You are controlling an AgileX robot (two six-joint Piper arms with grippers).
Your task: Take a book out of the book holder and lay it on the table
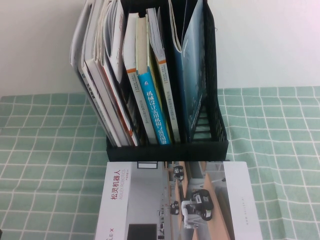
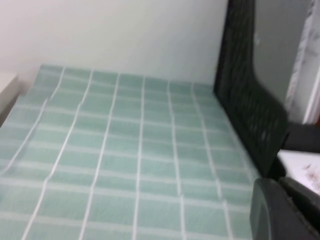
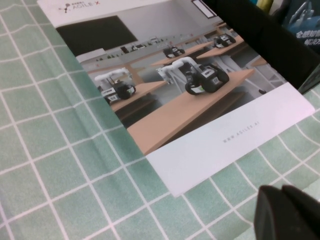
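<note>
A black book holder (image 1: 167,151) stands at the back middle of the table, with several upright books (image 1: 150,95) in it. A white book (image 1: 175,200) with photos of robots on its cover lies flat on the green checked cloth right in front of the holder. It also shows in the right wrist view (image 3: 175,90). My right gripper (image 3: 286,212) is shut and empty, just off the book's white corner above the cloth. My left gripper (image 2: 287,207) is shut and empty, well above the cloth beside the holder's left wall (image 2: 250,100). Neither gripper shows in the high view.
The green checked cloth (image 1: 45,145) covers the table on both sides of the holder. A white wall (image 1: 270,40) stands close behind. A pale edge (image 2: 7,90) shows at the table's far left in the left wrist view.
</note>
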